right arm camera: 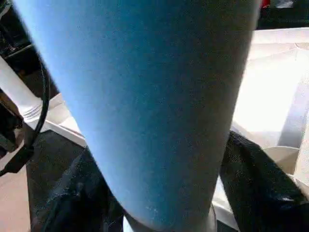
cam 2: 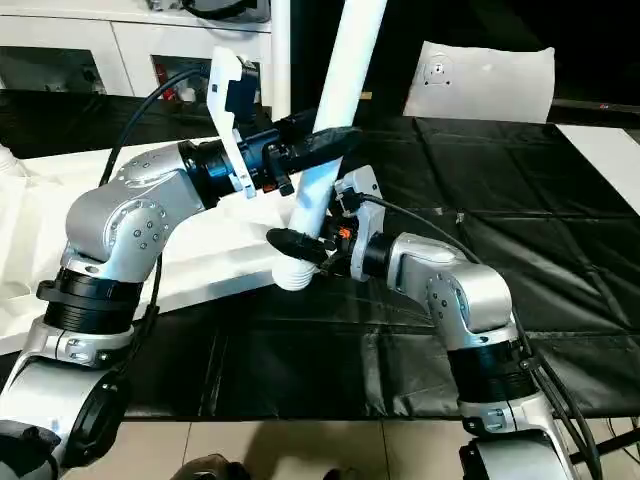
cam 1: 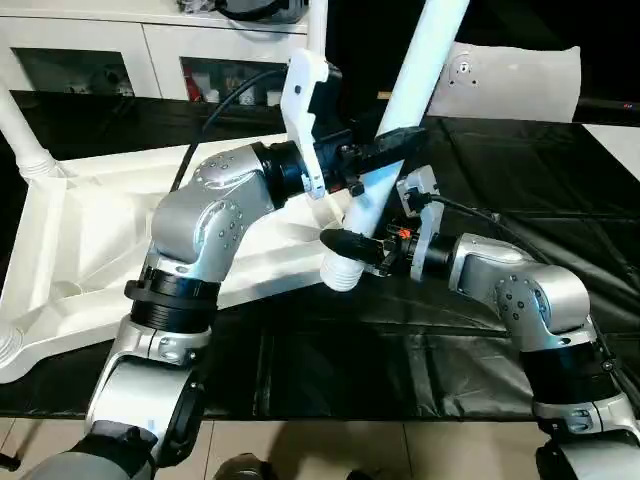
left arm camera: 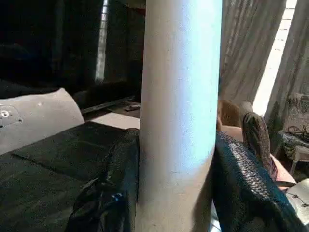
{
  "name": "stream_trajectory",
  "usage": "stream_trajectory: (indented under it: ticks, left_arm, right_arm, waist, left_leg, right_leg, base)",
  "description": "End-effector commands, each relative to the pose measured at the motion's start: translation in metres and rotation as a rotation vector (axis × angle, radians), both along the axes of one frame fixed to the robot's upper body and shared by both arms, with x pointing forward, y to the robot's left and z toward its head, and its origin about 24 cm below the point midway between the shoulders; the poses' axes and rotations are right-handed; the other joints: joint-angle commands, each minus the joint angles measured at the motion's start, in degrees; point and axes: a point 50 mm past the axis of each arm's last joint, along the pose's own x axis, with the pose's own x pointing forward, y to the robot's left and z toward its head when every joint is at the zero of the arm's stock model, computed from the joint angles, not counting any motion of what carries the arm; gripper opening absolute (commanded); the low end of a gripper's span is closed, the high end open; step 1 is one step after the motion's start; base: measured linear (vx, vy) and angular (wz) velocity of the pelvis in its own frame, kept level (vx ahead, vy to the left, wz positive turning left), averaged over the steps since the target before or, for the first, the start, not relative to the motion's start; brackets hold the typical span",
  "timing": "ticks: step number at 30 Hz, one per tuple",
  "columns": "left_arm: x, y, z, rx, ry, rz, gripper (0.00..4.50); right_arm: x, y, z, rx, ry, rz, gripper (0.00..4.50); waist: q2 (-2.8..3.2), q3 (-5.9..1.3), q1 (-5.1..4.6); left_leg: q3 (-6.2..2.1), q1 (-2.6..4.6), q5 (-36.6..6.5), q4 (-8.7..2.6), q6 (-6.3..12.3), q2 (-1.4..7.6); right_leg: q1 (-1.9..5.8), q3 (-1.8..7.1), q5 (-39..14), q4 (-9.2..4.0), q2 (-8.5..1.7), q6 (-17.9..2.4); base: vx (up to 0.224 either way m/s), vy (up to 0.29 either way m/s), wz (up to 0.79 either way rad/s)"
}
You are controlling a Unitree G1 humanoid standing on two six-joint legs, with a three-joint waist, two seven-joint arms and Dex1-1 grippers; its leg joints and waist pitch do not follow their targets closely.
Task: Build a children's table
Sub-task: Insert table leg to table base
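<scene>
The white tabletop [cam 1: 90, 230] lies underside up on the left. A long white leg [cam 1: 425, 60] leans over its near right corner, with its ribbed lower end [cam 1: 342, 272] just above the edge. My left gripper [cam 1: 385, 150] is shut on the leg at mid-height, and the left wrist view has the leg [left arm camera: 178, 121] between its fingers [left arm camera: 111, 193]. My right gripper [cam 1: 360, 248] is shut on the leg lower down, just above the ribbed end. Another leg [cam 1: 22, 135] stands in the far left corner socket. A further leg [cam 1: 318, 25] rises behind my left wrist.
A black sheet [cam 1: 400, 370] covers the work surface. A white cabinet [cam 1: 100, 55] with dark compartments stands at the back left. A white pillow-like slab [cam 1: 515, 80] leans at the back right. My silver forearms cross the foreground.
</scene>
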Motion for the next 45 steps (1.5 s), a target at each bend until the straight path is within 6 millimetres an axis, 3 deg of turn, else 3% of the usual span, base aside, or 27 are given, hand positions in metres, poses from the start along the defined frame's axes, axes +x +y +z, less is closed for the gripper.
stream_trajectory:
  ticks: [1, 8, 18, 19, 23, 24, 27, 29, 30, 33, 38, 39, 43, 44, 45]
  left_arm:
    - [-0.004, -0.005, 0.010, 0.015, -0.049, -0.040, 1.77]
    - [-0.004, -0.005, 0.011, 0.020, -0.059, -0.043, 1.76]
    - [-0.006, -0.008, 0.020, -0.038, -0.076, -0.032, 1.75]
    - [-0.011, -0.009, 0.025, -0.097, -0.060, -0.079, 2.31]
    - [-0.022, -0.012, 0.031, -0.190, -0.022, -0.188, 2.52]
    - [-0.025, -0.013, 0.033, -0.221, -0.015, -0.214, 2.82]
    - [-0.025, -0.013, 0.036, -0.302, 0.013, -0.203, 2.89]
    - [-0.022, -0.010, 0.038, -0.407, 0.078, -0.184, 3.25]
    - [-0.020, -0.009, 0.038, -0.453, 0.109, -0.171, 3.34]
    - [-0.014, -0.004, 0.038, -0.534, 0.137, -0.119, 3.42]
    - [-0.007, 0.004, 0.042, -0.642, 0.158, -0.042, 3.80]
    - [-0.004, 0.008, 0.041, -0.644, 0.159, -0.009, 3.81]
    - [0.011, 0.024, 0.018, -0.458, 0.120, 0.183, 3.82]
    - [0.020, 0.032, -0.005, -0.241, 0.095, 0.314, 3.82]
    - [0.022, 0.034, -0.011, -0.180, 0.088, 0.337, 3.82]
  right_arm:
    - [0.001, -0.003, 0.003, 0.011, 0.000, -0.002, 2.50]
    - [0.000, -0.002, 0.000, -0.012, 0.002, 0.010, 2.08]
    - [0.000, -0.002, 0.000, -0.013, -0.003, 0.007, 1.98]
    - [0.000, -0.002, 0.000, -0.014, -0.004, 0.003, 1.98]
    - [0.000, -0.002, -0.001, -0.012, -0.009, -0.009, 1.96]
    - [0.000, -0.002, -0.001, -0.006, -0.014, -0.013, 1.96]
    - [0.001, -0.002, 0.000, 0.008, -0.022, -0.028, 1.96]
    - [0.001, -0.003, 0.000, 0.029, -0.032, -0.050, 1.96]
    - [0.002, -0.003, 0.001, 0.037, -0.035, -0.061, 1.96]
    - [0.003, -0.005, 0.002, 0.061, -0.066, -0.103, 1.95]
    - [0.007, -0.011, 0.003, 0.089, -0.115, -0.202, 1.92]
    - [0.008, -0.013, 0.003, 0.093, -0.128, -0.227, 1.92]
    - [0.010, -0.022, 0.000, 0.062, -0.179, -0.322, 1.92]
    - [0.010, -0.026, -0.002, 0.051, -0.187, -0.365, 1.92]
    - [0.010, -0.028, -0.003, 0.047, -0.182, -0.375, 1.92]
  waist:
    - [-0.16, -4.84, -0.14]
    - [-0.18, -4.86, -0.14]
    - [-0.19, -4.87, -0.10]
    - [-0.09, -4.88, -0.13]
    - [-0.08, -4.91, -0.03]
    - [-0.07, -4.96, -0.01]
    - [-0.09, -4.82, -0.16]
    - [0.09, -4.81, -0.04]
    - [-0.10, -4.81, -0.02]
    - [0.09, -4.71, -0.11]
    - [0.02, -4.66, -0.46]
    - [0.52, -4.65, -0.40]
    - [0.77, -4.77, -0.80]
    - [1.23, -4.77, -0.81]
    - [1.13, -4.81, -1.15]
  left_leg:
    - [-2.99, 1.55, -8.5, -3.99, -0.11, 5.79]
    - [-2.99, 1.52, -8.3, -3.96, -0.13, 5.78]
    - [-2.96, 1.53, -8.3, -3.90, -0.15, 5.79]
    - [-2.92, 1.45, -8.1, -3.89, -0.17, 5.77]
    - [-2.93, 1.46, -8.3, -3.81, -0.25, 5.81]
    - [-2.99, 1.41, -8.1, -3.84, -0.31, 5.96]
    - [-2.88, 1.43, -8.7, -3.79, -0.10, 5.88]
    - [-2.80, 1.38, -9.1, -3.65, -0.11, 5.74]
    - [-2.90, 1.40, -9.4, -3.63, -0.15, 5.74]
    - [-3.05, 1.65, -10.5, -3.78, -0.24, 5.79]
    - [-3.13, 1.51, -11.3, -3.90, -0.58, 5.62]
    - [-3.17, 1.65, -11.5, -3.83, -0.68, 5.55]
    - [-3.42, 1.78, -12.2, -4.24, -0.75, 5.42]
    - [-3.48, 1.85, -12.3, -4.29, -0.91, 5.43]
    - [-3.64, 1.88, -12.6, -4.47, -1.11, 5.52]
  right_leg:
    - [2.82, 4.63, -18.9, -4.70, -7.38, -6.5]
    - [2.85, 4.63, -18.6, -4.64, -7.36, -6.6]
    - [2.90, 4.65, -18.2, -4.62, -7.42, -7.0]
    - [2.98, 4.64, -17.9, -4.52, -7.43, -7.2]
    - [2.99, 4.58, -17.6, -4.49, -7.55, -8.1]
    - [3.01, 4.62, -16.6, -4.24, -7.54, -8.4]
    - [2.97, 4.63, -16.7, -4.46, -7.53, -8.9]
    - [3.02, 4.61, -17.7, -4.52, -7.46, -9.0]
    - [3.04, 4.47, -18.4, -4.76, -7.45, -8.8]
    - [2.82, 4.40, -20.0, -5.16, -7.24, -7.6]
    - [2.89, 4.31, -22.2, -5.49, -7.20, -5.5]
    - [2.72, 4.30, -22.6, -5.58, -7.21, -5.2]
    - [2.55, 4.28, -22.5, -5.62, -6.65, -2.6]
    - [2.51, 4.28, -22.3, -5.57, -6.64, -2.5]
    - [2.39, 4.36, -21.8, -5.47, -6.45, -1.7]
  base:
    - [0.000, 0.000, 0.00]
    - [0.000, 0.000, 0.00]
    - [0.000, 0.000, 0.00]
    - [0.000, 0.000, 0.00]
    - [0.000, 0.000, 0.00]
    - [0.000, 0.000, 0.00]
    - [0.000, 0.000, 0.00]
    - [0.000, 0.000, 0.00]
    - [0.000, 0.000, 0.00]
    - [0.000, 0.000, 0.00]
    - [0.000, 0.000, 0.00]
    - [0.000, 0.000, 0.00]
    - [0.000, 0.000, 0.00]
    - [0.000, 0.000, 0.00]
    - [0.000, 0.000, 0.00]
